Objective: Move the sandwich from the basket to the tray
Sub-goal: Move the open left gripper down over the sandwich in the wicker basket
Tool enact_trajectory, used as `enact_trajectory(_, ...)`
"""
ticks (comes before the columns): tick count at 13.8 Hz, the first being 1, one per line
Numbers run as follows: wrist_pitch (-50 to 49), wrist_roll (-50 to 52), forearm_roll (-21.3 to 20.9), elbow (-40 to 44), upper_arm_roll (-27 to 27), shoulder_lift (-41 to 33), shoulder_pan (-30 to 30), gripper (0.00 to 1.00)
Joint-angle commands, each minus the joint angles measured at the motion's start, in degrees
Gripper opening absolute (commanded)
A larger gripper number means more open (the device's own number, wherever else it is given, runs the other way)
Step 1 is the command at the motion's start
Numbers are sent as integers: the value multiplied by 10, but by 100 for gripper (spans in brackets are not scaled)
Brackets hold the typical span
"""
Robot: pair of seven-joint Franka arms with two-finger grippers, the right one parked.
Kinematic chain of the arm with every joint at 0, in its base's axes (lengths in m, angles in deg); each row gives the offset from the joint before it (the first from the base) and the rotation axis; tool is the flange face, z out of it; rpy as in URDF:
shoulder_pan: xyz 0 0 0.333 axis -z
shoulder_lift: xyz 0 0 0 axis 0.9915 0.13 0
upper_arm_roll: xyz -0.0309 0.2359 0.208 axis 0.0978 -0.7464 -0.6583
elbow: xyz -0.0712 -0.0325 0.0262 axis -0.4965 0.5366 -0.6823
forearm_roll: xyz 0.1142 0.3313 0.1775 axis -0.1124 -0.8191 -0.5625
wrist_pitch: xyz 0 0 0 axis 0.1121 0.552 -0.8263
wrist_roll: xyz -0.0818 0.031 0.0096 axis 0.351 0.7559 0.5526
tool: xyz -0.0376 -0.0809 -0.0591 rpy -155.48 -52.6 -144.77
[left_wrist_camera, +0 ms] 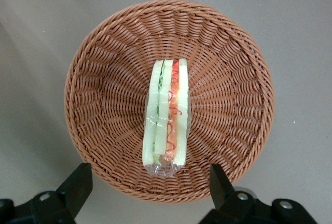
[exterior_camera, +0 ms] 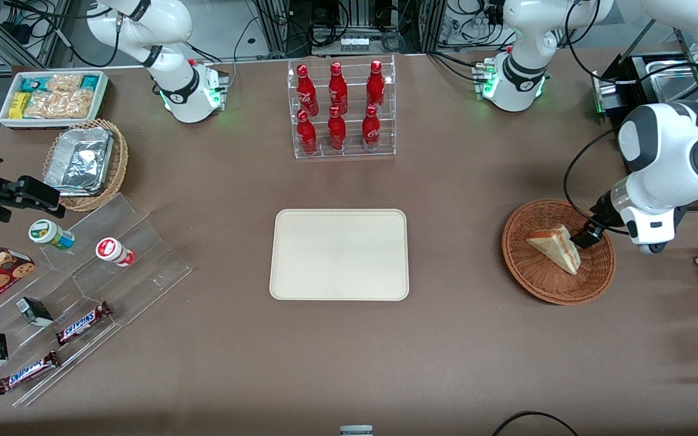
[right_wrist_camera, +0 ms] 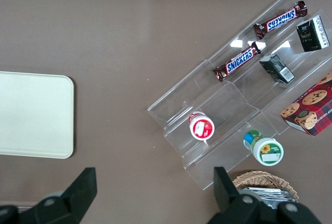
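- The sandwich [left_wrist_camera: 167, 116] is a triangular wedge of pale white bread in clear wrap, with green and red filling showing in stripes along its cut edge
- It lies in the middle of the round reddish-brown wicker basket [exterior_camera: 597, 275], toward the working arm's end of the worktop [exterior_camera: 458, 351]
- The claw [exterior_camera: 585, 237] hovers well above the basket and the sandwich, its fingers [left_wrist_camera: 77, 186] spread wide and gripping nothing
- The cream tray [exterior_camera: 300, 284] with rounded corners sits at the worktop's middle, well apart from the basket, nothing on it
- A clear rack of red bottles [exterior_camera: 338, 108] stands farther from the front camera than the tray
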Motion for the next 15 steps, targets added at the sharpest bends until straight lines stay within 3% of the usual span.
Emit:
enact_trajectory(1,20,21,4,-8,-1,4,4,100)
enact_trajectory(15,97,66,4,-37,2,46,17,100)
